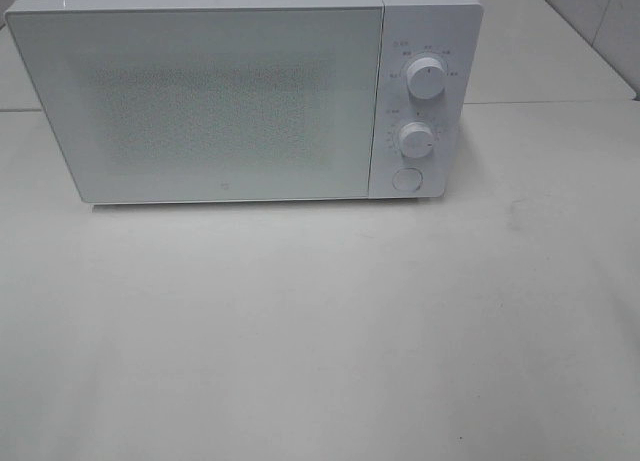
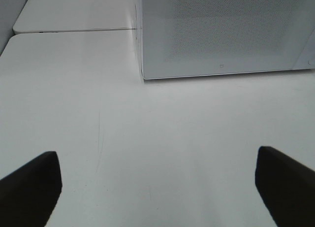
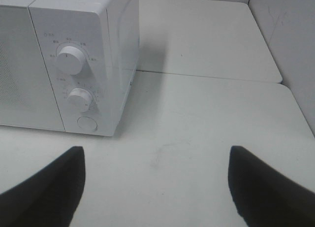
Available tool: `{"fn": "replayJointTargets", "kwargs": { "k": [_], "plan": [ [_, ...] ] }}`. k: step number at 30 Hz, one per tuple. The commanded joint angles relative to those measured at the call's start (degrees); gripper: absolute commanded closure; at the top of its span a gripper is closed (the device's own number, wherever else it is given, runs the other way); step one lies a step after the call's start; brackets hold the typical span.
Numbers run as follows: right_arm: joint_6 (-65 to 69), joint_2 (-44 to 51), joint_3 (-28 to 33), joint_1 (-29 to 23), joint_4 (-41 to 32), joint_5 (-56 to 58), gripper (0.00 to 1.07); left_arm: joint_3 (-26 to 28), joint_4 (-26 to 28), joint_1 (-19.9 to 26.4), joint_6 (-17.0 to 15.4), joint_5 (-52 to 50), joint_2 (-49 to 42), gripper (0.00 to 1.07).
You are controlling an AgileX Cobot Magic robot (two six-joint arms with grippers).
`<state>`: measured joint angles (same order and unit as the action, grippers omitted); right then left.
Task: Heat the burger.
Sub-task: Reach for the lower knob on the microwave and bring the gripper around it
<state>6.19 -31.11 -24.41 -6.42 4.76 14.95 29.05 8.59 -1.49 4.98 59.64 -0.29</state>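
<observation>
Left claw and right claw both hang wide and empty over the desk facing the shut microwave, right one nearest the knobs, probably for dialing; burger isn't visible, maybe it's already inside, can't tell.

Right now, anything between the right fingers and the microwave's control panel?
Nothing. Right wrist view shows only bare white tabletop from the open fingers to the microwave.

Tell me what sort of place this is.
Probably a robot test bench set up as a kitchen corner, not a real kitchen: a closed white microwave with two dials stands on plain white tables pushed together, with blank panels beside them.
</observation>
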Motion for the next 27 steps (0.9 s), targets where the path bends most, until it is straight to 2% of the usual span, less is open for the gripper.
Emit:
{"fn": "replayJointTargets", "kwargs": {
  "k": [1, 7, 17, 20, 22, 25, 27],
  "plan": [
    [1.03, -3.95, 0.29, 0.23, -0.06, -6.19, 0.31, -0.34, 0.23, 0.11, -0.4, -0.11, -1.43, 0.06],
    [3.21, -12.61, 0.29, 0.23, -0.06, -18.33, 0.31, -0.34, 0.23, 0.11, -0.4, -0.11, -1.43, 0.06],
    [3.27, -23.15, 1.15, 0.23, 2.06, -32.09, 0.31, -0.34, 0.23, 0.11, -0.4, -0.11, -1.43, 0.06],
    [2.92, -26.41, 2.98, 0.23, 1.89, -38.1, 0.31, -0.34, 0.23, 0.11, -0.4, -0.11, -1.43, 0.06],
    [2.41, -30.88, 6.76, 0.17, 0.0, -48.76, 0.31, -0.34, 0.23, 0.11, -0.4, -0.11, -1.43, 0.06],
    [1.78, -32.14, 7.68, 0.17, -0.97, -51.22, 0.31, -0.34, 0.23, 0.11, -0.4, -0.11, -1.43, 0.06],
    [-0.57, -35.24, 9.97, 0.17, -4.18, -56.84, 0.31, -0.34, 0.23, 0.11, -0.4, -0.11, -1.43, 0.06]
  ]
}}
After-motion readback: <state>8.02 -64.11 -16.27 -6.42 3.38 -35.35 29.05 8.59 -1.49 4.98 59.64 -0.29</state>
